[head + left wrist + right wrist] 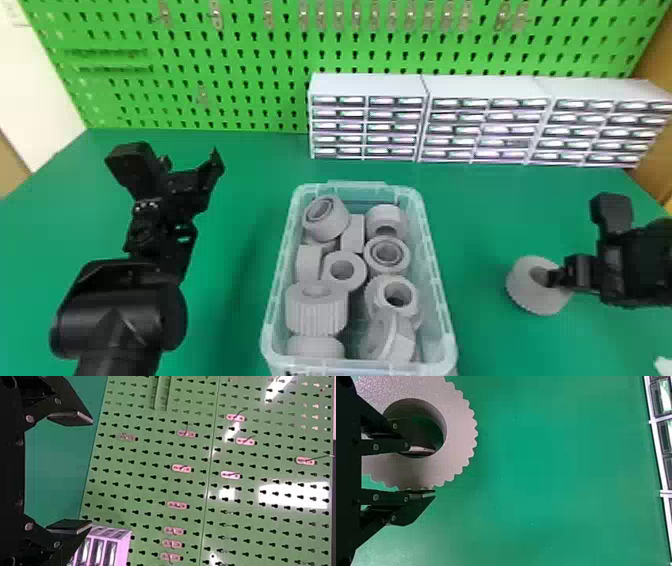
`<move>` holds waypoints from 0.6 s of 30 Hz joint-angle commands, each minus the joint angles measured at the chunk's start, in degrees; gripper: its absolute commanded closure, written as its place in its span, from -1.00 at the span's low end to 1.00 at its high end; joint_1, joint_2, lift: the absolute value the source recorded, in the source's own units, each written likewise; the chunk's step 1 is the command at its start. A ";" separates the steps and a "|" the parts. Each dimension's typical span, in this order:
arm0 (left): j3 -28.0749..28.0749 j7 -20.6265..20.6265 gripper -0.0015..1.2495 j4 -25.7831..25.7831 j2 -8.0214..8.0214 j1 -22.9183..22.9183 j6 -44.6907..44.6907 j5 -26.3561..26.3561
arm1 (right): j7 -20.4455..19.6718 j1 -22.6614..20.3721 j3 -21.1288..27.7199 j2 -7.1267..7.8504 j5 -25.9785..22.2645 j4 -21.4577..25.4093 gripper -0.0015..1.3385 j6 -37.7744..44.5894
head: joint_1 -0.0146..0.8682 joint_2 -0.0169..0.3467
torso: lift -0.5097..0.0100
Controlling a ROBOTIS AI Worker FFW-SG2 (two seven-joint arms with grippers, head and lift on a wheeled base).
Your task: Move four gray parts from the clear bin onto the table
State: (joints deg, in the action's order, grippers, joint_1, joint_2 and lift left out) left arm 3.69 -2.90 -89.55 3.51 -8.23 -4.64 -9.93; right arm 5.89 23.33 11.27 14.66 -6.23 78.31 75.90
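A toothed gray part (522, 287) sits at the lower right of the head view, over the green table (480, 215), its bore turned upward; whether it touches the tabletop I cannot tell. My right gripper (562, 280) is closed on its wall, one finger inside the bore, the other against the toothed outer edge.

To the left, at lower center, stands the clear bin (437, 280), loaded with gray parts (316, 312), round collars and blockier pieces, heaped at mixed tilts. A ribbed one lies in its lower left portion.

At the left of the frame, my left gripper (192, 165) is raised, its fingers spread wide with nothing between them, pointing toward the green pegboard (225, 60) in the left wrist view. Small metal hooks (216, 15) line the board; white drawer cabinets (370, 87) stand before it, from upper center to right.
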 commanded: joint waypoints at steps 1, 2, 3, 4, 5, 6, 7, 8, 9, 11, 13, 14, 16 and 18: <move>0.09 0.00 -0.44 -0.01 0.00 -0.04 0.07 0.00 | 0.00 -0.30 -0.11 -0.16 0.52 0.00 0.34 -0.05 | 0.60 -0.51 | 0.76; 0.09 0.00 -0.44 -0.01 0.00 0.05 0.07 0.00 | 0.00 -0.30 -0.11 -0.25 0.61 0.09 0.32 0.04 | 0.60 -0.51 | 0.76; 0.09 0.00 -0.44 -0.01 0.00 0.05 0.07 0.00 | 0.00 -0.30 -0.20 -0.25 0.61 0.00 0.32 0.04 | 0.60 -0.51 | 0.76; 0.09 0.00 -0.44 -0.01 0.00 -0.04 0.07 0.00 | 0.00 -0.30 -0.28 -0.16 0.61 0.00 0.32 0.04 | 0.60 -0.51 | 0.76; 0.18 0.00 -0.44 -0.01 0.00 -0.04 0.07 0.00 | 0.00 -0.30 -0.37 -0.16 0.70 0.00 0.32 0.04 | 0.60 -0.51 | 0.76; 0.18 0.00 -0.44 -0.01 0.00 -0.04 0.07 0.00 | 0.00 -0.30 -0.37 -0.16 0.61 0.00 0.32 0.04 | 0.60 -0.51 | 0.76; 0.18 0.00 -0.44 -0.01 0.00 -0.04 0.07 0.00 | 0.00 -0.30 -0.28 -0.16 0.70 0.00 0.32 0.13 | 0.60 -0.51 | 0.76; 0.09 0.00 -0.44 -0.01 0.00 -0.04 0.07 0.00 | 0.00 -0.30 -0.37 -0.16 0.79 0.09 0.32 0.13 | 0.60 -0.51 | 0.76; 0.09 0.00 -0.44 -0.01 0.00 -0.04 0.07 0.00 | 0.00 -0.30 -0.28 -0.16 0.87 0.00 0.31 0.22 | 0.60 -0.51 | 0.76; 0.18 0.00 -0.44 -0.01 0.00 -0.04 0.07 0.00 | 0.00 -0.39 -0.28 -0.16 1.05 0.00 0.29 0.22 | 0.60 -0.51 | 0.76; 0.18 0.00 -0.44 -0.01 0.00 -0.04 0.07 0.00 | 0.00 -0.48 -0.11 -0.34 1.22 0.00 0.28 0.22 | 0.60 -0.51 | 0.76; 0.18 0.00 -0.44 -0.01 0.00 -0.04 0.07 0.00 | 0.00 -0.57 -0.02 -0.34 1.31 0.00 0.27 0.22 | 0.60 -0.51 | 0.76; 0.18 0.00 -0.44 -0.01 0.00 -0.04 0.07 0.17 | 0.00 -0.65 0.07 -0.42 1.66 0.00 0.26 0.22 | 0.60 -0.51 | 0.76; 0.27 0.00 -0.44 -0.01 0.00 0.05 0.07 0.17 | 0.00 -0.74 0.07 -0.51 1.75 0.00 0.25 0.22 | 0.60 -0.51 | 0.76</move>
State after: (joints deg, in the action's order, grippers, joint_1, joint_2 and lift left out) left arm 3.87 -2.90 -89.56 3.51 -8.25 -4.57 -9.91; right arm 5.89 22.78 11.21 14.30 -4.84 78.31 76.11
